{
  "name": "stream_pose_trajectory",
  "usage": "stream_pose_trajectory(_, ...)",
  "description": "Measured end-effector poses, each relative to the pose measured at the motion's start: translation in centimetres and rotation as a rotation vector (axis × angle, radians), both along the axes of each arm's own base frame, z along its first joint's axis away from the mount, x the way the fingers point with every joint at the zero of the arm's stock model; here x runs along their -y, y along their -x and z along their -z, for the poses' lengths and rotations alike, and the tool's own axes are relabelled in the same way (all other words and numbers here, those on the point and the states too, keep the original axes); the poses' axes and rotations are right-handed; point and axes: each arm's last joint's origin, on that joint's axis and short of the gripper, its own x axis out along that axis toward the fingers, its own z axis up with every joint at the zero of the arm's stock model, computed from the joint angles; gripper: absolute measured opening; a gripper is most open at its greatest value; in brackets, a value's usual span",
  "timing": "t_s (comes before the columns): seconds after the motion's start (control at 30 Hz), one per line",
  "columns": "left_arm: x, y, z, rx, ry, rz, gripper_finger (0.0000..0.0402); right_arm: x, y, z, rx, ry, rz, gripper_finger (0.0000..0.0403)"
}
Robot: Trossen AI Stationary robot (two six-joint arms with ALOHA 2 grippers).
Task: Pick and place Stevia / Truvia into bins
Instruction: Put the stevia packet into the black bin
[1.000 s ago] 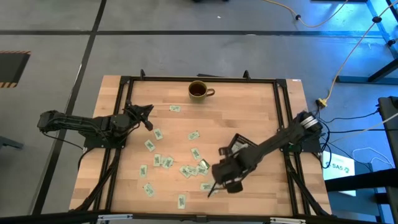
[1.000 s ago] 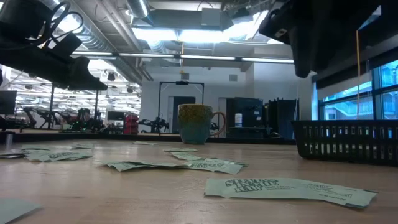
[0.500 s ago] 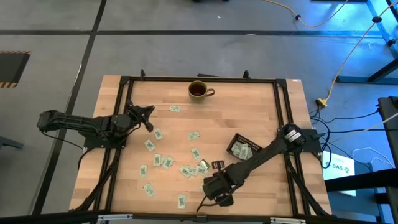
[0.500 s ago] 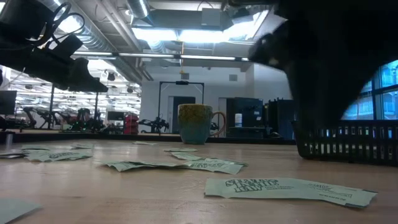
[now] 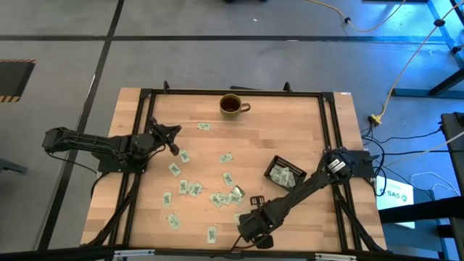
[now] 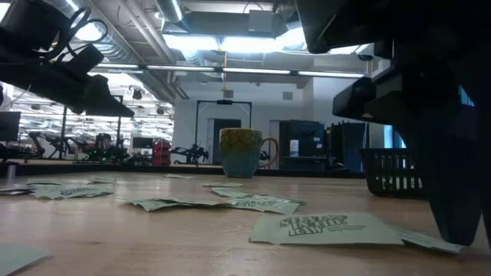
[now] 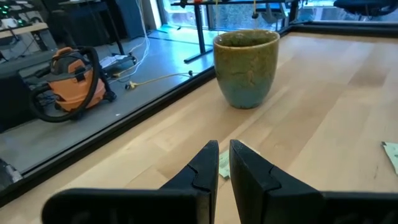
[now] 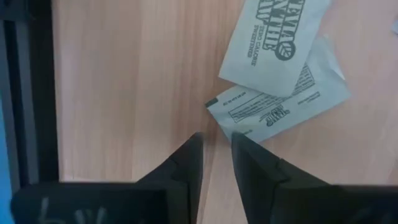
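Many pale green and white Stevia sachets (image 5: 217,196) lie flat and scattered on the wooden table. The black bin (image 5: 284,172) stands right of the middle with a few sachets in it. My right gripper (image 8: 216,144) points straight down near the table's near edge, narrowly open, with bare wood in the gap. Its tips are just beside two overlapping sachets (image 8: 280,102). My left gripper (image 7: 224,152) hovers shut above the table's left side, pointing toward the mug (image 7: 247,67). My right gripper comes from above, pointing down, with one fingertip (image 8: 239,146) close to the corner of the lower sachet (image 8: 233,124). Whether it touches the sachet or the table I cannot tell.
A brown-green mug (image 5: 232,106) stands at the middle of the far edge. A black frame (image 5: 330,130) runs along the table's sides. More sachets lie between the two arms (image 5: 181,170). Bare wood lies between the mug and the bin.
My right gripper has gone from beside the bin toward the table's near edge and down, ending low over the pair of sachets there. The bin now shows uncovered. The left arm has kept still.
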Motion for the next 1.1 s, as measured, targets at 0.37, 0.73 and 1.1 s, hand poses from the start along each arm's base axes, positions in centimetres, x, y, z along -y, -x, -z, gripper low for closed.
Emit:
stream_pose_trajectory(0.37, 0.0, 0.0, 0.0, -0.005, 0.004, 0.011, 0.0033, 0.0, 0.1, -0.4, 0.028, 0.070, 0.022, 0.0089)
stream_pose_trajectory(0.73, 0.0, 0.0, 0.0, -0.005, 0.004, 0.011, 0.0033, -0.4, 0.3, -0.4, 0.105, 0.171, 0.019, 0.0090)
stream_pose_trajectory(1.1, 0.0, 0.0, 0.0, -0.005, 0.004, 0.011, 0.0033, -0.2, 0.1, 0.9, 0.047, 0.123, 0.015, 0.0090)
